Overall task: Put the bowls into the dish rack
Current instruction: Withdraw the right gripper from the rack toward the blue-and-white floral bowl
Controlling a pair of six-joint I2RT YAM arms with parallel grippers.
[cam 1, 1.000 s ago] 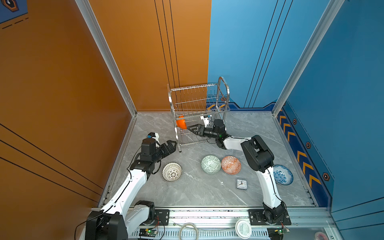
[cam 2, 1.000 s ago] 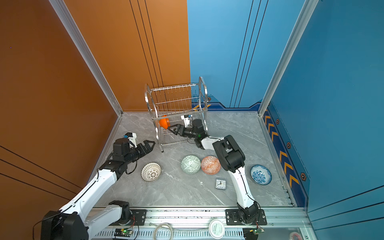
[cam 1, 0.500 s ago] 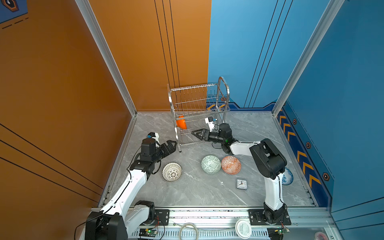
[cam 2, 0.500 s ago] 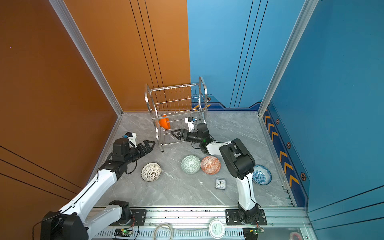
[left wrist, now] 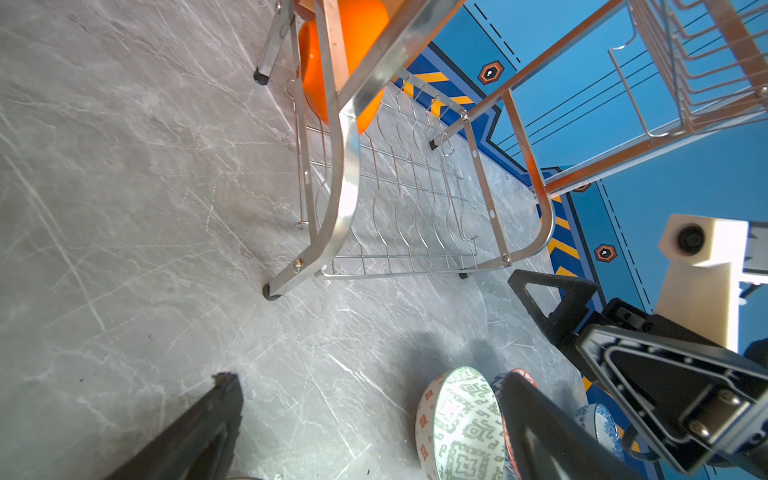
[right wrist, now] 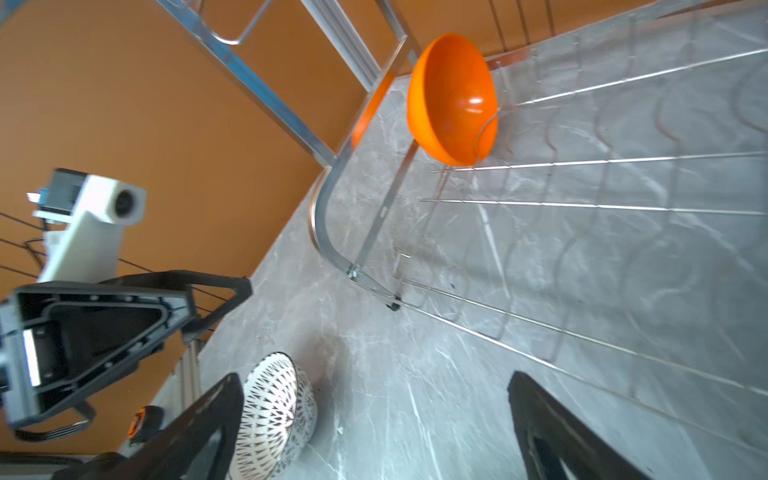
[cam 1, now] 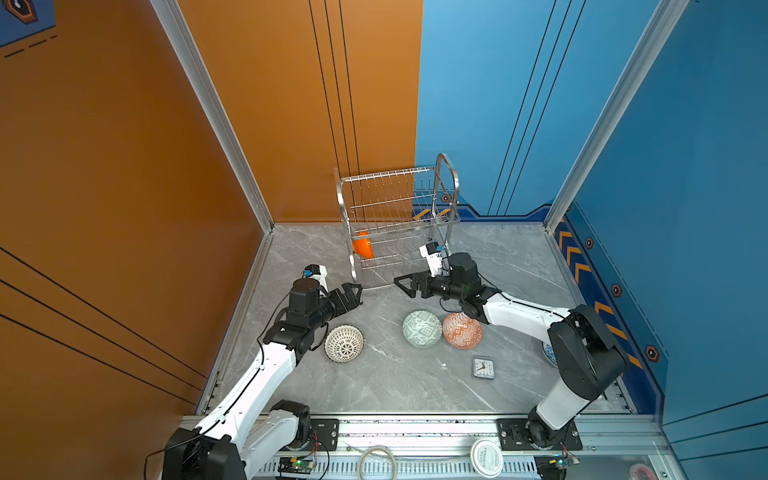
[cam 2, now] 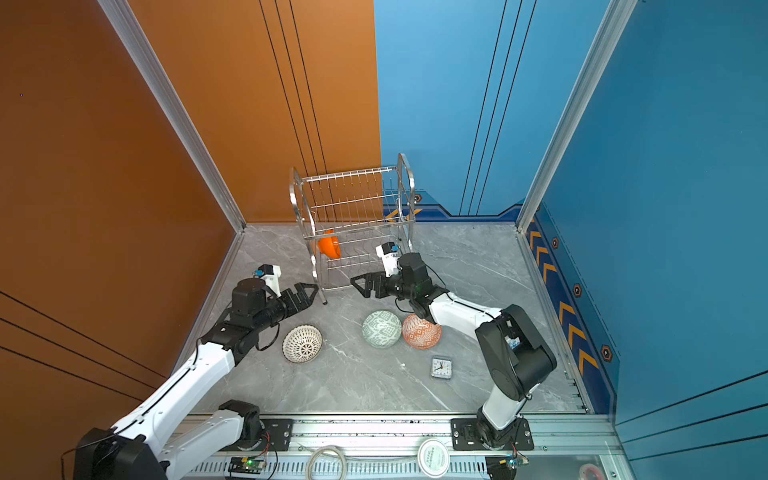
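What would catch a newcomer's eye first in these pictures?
A glossy orange bowl stands on edge in the lower tier of the tall silver wire dish rack at the back. Nearer, three patterned bowls lie on the grey table: black-lattice bowl, green bowl, orange-red bowl. The black left tool and right tool hang open near the rack's foot.

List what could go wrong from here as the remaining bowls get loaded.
1. The plain glossy orange bowl stands on edge in the silver wire dish rack; the open right gripper, near its feet, might nudge the rack and tip it.
2. The green-patterned bowl and orange-red patterned bowl sit together, seemingly touching; grasping one may shove the other.
3. The blue-patterned bowl is largely hidden behind the right arm, which might strike it.
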